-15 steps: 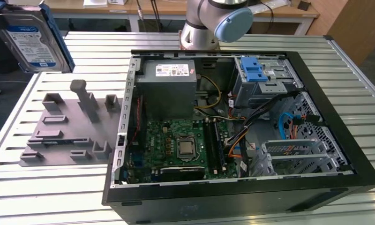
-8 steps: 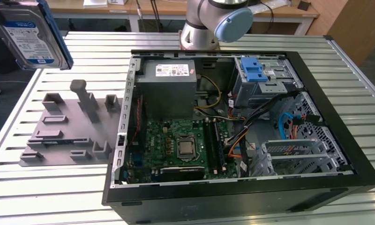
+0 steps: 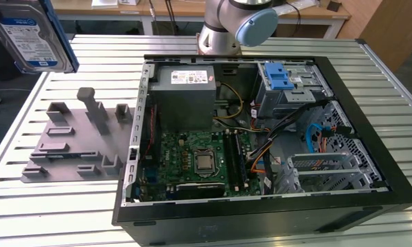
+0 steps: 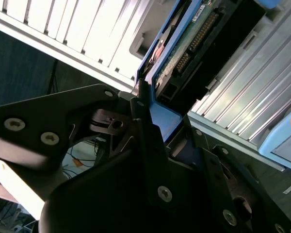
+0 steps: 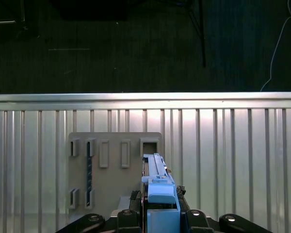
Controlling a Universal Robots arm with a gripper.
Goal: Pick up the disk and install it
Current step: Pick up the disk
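1. Position: the disk [image 3: 31,36] is clear of the surface [image 3: 62,216]. In the exterior view it hangs in the air at about 10 o'clock from the open computer case [image 3: 261,218] and at 12 o'clock from the grey fixture plate [image 3: 62,149]. Its label face is toward the camera and it is near upright.
2. Tool [image 4: 169,128]: in the second wrist view the jaws are clamped on one end of the disk, gripping across its thin dimension at the blue side rail [image 4: 160,114].
3. Handling (judgement): a rigid metal body that is dense for its size and has no give. The faces are smooth, so it could slip if the clamp is light. It is likely shock-sensitive, so avoid knocks.
4. The circuit board [image 4: 184,43] and connector pins are exposed on one face, so that side should stay free of contact.
5. Where to hold (judgement): across the flat faces near the rail, as it is held now. An end grip leaves most of the weight overhanging, so the disk may sag or tilt.
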